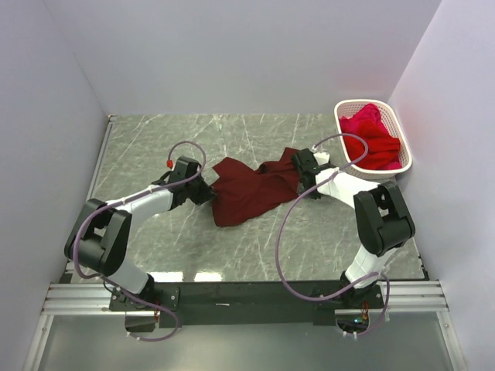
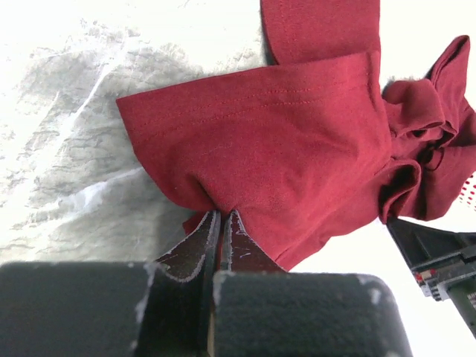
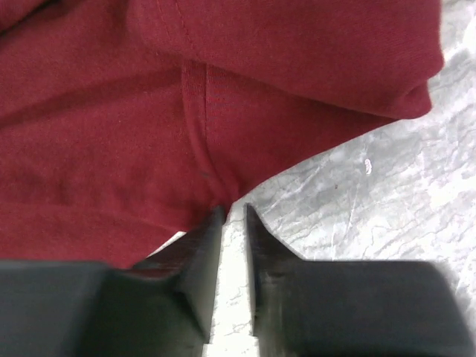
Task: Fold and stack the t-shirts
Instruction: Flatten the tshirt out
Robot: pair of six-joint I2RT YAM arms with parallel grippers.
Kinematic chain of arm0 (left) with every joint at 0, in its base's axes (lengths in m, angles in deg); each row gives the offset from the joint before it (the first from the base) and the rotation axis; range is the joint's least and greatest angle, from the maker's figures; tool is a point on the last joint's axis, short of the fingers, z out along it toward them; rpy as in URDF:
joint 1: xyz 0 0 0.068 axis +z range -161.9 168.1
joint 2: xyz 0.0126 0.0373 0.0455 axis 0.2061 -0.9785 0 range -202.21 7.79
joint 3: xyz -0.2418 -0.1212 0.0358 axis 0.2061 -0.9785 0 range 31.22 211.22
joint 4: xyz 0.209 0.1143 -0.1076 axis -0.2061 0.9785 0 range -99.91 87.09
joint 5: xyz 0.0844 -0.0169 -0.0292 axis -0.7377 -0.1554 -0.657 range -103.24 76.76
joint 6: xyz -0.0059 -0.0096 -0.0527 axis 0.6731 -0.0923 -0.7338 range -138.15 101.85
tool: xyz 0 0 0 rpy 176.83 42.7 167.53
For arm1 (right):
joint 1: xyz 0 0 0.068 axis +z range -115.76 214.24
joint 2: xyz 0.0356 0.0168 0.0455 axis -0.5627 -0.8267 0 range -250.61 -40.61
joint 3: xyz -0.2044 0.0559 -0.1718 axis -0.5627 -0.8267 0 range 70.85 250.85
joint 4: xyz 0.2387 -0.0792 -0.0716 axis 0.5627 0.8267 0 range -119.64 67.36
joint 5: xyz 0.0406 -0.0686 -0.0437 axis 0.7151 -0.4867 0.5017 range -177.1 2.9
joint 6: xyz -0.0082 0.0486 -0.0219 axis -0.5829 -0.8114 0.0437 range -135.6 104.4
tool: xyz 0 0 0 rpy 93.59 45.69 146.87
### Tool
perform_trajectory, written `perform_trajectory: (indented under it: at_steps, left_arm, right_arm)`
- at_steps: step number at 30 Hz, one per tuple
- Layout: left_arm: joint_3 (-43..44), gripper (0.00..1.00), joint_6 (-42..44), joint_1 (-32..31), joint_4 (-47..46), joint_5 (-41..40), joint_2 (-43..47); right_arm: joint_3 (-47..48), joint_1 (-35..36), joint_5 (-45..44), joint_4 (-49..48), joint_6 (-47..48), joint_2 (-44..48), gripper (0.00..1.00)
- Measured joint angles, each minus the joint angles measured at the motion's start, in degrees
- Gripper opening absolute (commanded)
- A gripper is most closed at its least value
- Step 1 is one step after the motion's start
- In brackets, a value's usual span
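Note:
A dark maroon t-shirt (image 1: 247, 193) lies spread and rumpled on the marble table between my two arms. My left gripper (image 1: 207, 189) is shut on the shirt's left edge. In the left wrist view its jaws (image 2: 222, 214) are pressed together on the cloth (image 2: 282, 141), which puckers at the tips. My right gripper (image 1: 298, 166) is at the shirt's right end. In the right wrist view its jaws (image 3: 234, 208) stand a narrow gap apart, closing on a seam fold of the cloth (image 3: 149, 111) just beyond the tips. Brighter red t-shirts (image 1: 375, 139) lie heaped in the basket.
A white slotted plastic basket (image 1: 340, 116) stands at the back right, against the right wall. White walls close in the table on the left, back and right. Bare marble (image 1: 178, 139) shows at the back left and in front of the shirt.

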Motion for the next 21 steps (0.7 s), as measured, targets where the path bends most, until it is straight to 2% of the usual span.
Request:
perform_trajectory:
  at_steps: [5, 10, 18, 21]
  left_arm:
    - [0.0, 0.01, 1.4, 0.1, 1.3, 0.0, 2.3]
    - [0.1, 0.01, 2.0, 0.1, 1.4, 0.0, 3.8]
    - [0.1, 0.01, 2.3, 0.1, 1.6, 0.0, 3.9]
    - [0.1, 0.01, 2.6, 0.1, 1.6, 0.0, 3.9]
  right_arm:
    - [0.2, 0.1, 0.1, 0.0, -0.5, -1.6, 0.27]
    - [0.4, 0.1, 0.1, 0.0, -0.9, -1.8, 0.43]
    - [2.0, 0.7, -0.2, 0.0, -1.7, -1.8, 0.45]
    - [2.6, 0.9, -0.5, 0.1, -2.0, -2.0, 0.38]
